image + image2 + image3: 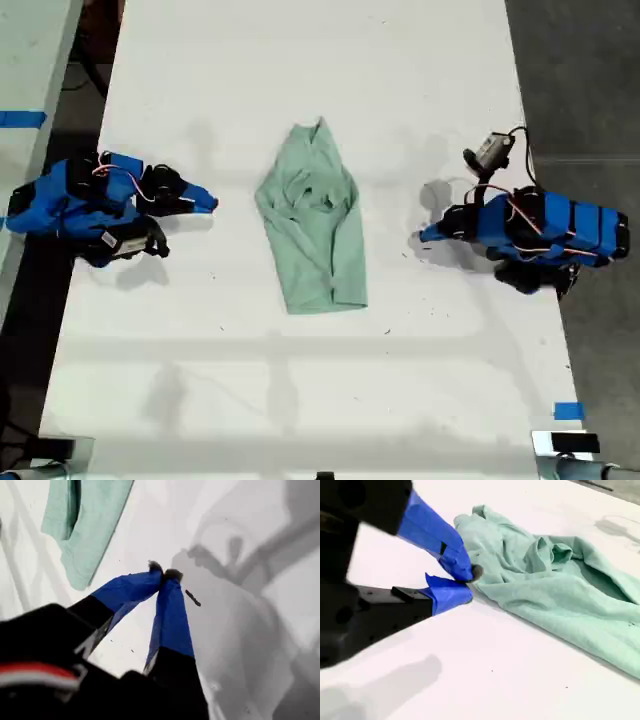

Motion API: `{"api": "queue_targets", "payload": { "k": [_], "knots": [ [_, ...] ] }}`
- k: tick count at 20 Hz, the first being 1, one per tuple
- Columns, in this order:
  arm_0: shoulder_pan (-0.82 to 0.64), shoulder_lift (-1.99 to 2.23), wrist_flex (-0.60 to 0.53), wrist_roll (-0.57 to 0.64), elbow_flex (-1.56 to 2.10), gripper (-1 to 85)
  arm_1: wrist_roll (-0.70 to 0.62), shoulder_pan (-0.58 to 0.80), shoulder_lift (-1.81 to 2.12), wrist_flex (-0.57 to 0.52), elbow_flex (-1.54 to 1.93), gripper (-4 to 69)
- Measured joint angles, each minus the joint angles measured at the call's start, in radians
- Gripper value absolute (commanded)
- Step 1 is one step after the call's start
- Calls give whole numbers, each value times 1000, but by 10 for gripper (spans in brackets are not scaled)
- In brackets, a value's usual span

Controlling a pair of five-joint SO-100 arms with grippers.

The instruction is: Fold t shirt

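The t shirt (315, 225) lies in the middle of the white desk (300, 390), between my two arms and touched by neither. It is pale mint green and plain. In the exterior view it lies lengthwise, with the narrow, bunched end toward the top and the wider, flatter end toward the bottom. The upper half is rumpled into several folds, and the lower edge is fairly straight.

My first gripper (425, 237) is at the exterior view's right, resting low over the desk with its tip pointing toward the shirt. Its fingers (172, 615) are wrapped in blue tape and pressed together at the tips, with nothing between them. From its own camera the shirt (85, 525) shows only as a corner of cloth well clear of the tips. A small dark mark (192, 598) sits on the desk just beside them. Grey shadows of the arm fall across the white surface past the tips.

My second gripper (208, 200) is at the exterior view's left, also low and aimed at the shirt. Its blue-taped fingers (445, 540) meet at the tips and grip nothing. In its camera the crumpled end of the shirt (560, 590) is close ahead, and a strip of bare desk between the tip and the cloth shows in the exterior view.

A short piece of blue tape (568, 410) is stuck near the desk's edge at the exterior view's lower right.
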Motion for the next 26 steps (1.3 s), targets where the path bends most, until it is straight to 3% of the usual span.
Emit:
{"api": "queue_targets", "payload": {
  "k": [4, 6, 7, 14, 17, 18, 20, 22, 26],
  "knots": [
    [-38, -3, -71, 115, 123, 191, -2, 3, 0, 0, 0, 18],
    [-72, 2, -80, 127, 138, 8, -2, 3, 0, 0, 0, 18],
    [-84, 2, -81, 132, 141, -2, -2, 3, 0, 0, 0, 18],
    [-84, 0, -87, 132, 141, -2, -15, 14, 0, 0, 0, 15],
    [-86, 0, -94, 130, 133, -2, -38, 37, 0, 3, 0, 67],
    [-98, 0, -94, 130, 135, -2, -25, 34, 2, 21, 0, 14],
    [-78, 0, -107, 126, 135, -2, 2, 32, 6, 38, 0, 18],
    [-54, -6, -144, 86, 121, -2, 18, -51, -21, -58, -9, 17],
    [64, -397, -201, -63, -14, 24, 173, -193, -684, -98, -416, 66]
  ]
}}
